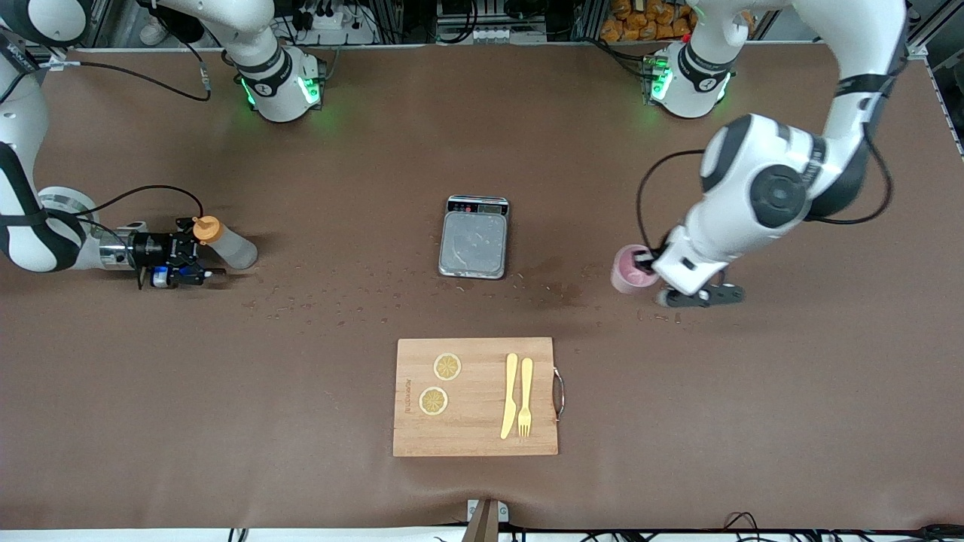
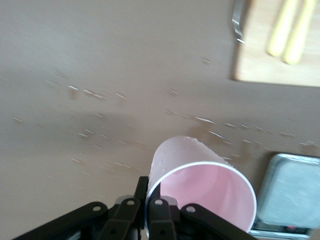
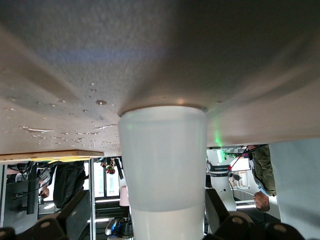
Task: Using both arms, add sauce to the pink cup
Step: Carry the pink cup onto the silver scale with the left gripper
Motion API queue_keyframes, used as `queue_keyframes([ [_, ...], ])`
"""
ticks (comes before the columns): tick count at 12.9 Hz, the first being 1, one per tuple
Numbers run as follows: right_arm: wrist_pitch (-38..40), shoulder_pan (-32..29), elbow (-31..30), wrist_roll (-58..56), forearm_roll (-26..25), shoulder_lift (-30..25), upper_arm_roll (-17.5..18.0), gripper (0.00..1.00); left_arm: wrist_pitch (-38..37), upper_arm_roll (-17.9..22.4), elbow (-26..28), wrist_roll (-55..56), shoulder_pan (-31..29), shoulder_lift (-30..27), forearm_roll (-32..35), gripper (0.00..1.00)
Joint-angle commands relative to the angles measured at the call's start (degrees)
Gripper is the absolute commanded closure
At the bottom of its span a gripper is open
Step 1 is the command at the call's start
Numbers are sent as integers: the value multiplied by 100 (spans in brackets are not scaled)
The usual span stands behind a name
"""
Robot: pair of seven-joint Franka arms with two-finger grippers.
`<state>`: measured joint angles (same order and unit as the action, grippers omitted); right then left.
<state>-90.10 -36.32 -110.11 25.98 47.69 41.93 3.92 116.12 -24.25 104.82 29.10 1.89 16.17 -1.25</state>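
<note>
The sauce bottle [image 1: 230, 247], translucent with an orange cap, stands upright on the table near the right arm's end. My right gripper [image 1: 213, 257] is low at the bottle with a finger on each side and gaps showing, so it is open. In the right wrist view the bottle [image 3: 162, 165] fills the space between the fingers [image 3: 216, 206]. The pink cup [image 1: 626, 271] is toward the left arm's end, beside the scale. My left gripper [image 1: 649, 263] is shut on the cup's rim, one finger inside and one outside. The left wrist view shows the cup [image 2: 200, 185] and this pinch [image 2: 148, 200].
A grey scale [image 1: 474, 239] sits mid-table; it also shows in the left wrist view [image 2: 292, 192]. A wooden cutting board [image 1: 476, 421], nearer the front camera, carries two lemon slices, a yellow knife and a fork. Droplets and crumbs dot the brown table.
</note>
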Motion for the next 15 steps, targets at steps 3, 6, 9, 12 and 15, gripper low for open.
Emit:
queue_keyframes([
  [3,-52,37,-124,-111,162,-36,-14,5,-55,-53,-794,1411,1206,771,46,100],
  [6,-17,72,-186,-111,162,-44,-14,11,182,-9,-1576,2343,2024,1641,116,100],
  [9,1,72,-177,-120,162,-53,-14,23,305,26,-1754,2600,2395,2073,116,100],
  [12,36,63,-186,-216,153,-53,-14,42,314,26,-1745,2662,2580,2302,125,100],
  [15,10,98,-151,-208,153,-62,-23,48,472,26,-1745,2697,2580,2391,239,100],
])
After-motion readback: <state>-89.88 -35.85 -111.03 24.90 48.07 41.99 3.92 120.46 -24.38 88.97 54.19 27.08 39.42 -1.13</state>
